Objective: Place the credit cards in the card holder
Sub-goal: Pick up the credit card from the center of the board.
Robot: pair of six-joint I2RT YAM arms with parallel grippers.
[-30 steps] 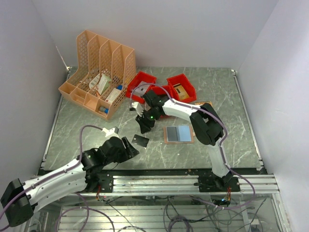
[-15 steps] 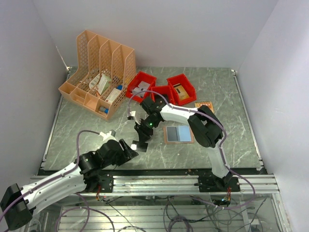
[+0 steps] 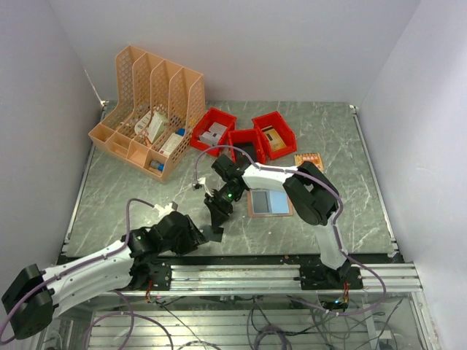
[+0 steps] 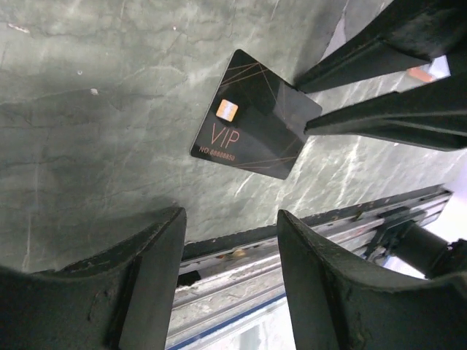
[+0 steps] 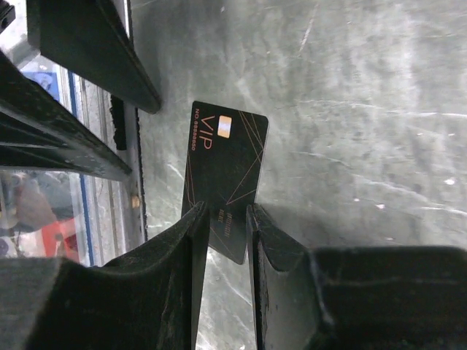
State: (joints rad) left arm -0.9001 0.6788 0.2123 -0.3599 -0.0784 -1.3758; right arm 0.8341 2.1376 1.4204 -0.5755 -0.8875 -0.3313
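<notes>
A black VIP credit card (image 3: 212,232) lies flat near the table's front edge, also seen in the left wrist view (image 4: 252,117) and the right wrist view (image 5: 226,157). My right gripper (image 3: 216,216) points down on it, open by a narrow gap, and the card's end runs between its fingertips (image 5: 227,211). Its fingers (image 4: 365,55) meet the card's right corner. My left gripper (image 3: 195,235) hangs open and empty just left of the card, over the table's edge (image 4: 230,219). The salmon-pink card holder (image 3: 251,204) lies to the right, showing grey-blue panels.
An orange lattice file rack (image 3: 149,109) stands at the back left. Three red bins (image 3: 274,133) sit behind the card holder. A small orange patterned card (image 3: 309,160) lies right of them. The metal rail (image 4: 306,240) runs along the front edge.
The right gripper has slid toward the front edge and the black card has moved with it. The left gripper has edged slightly toward the front edge.
</notes>
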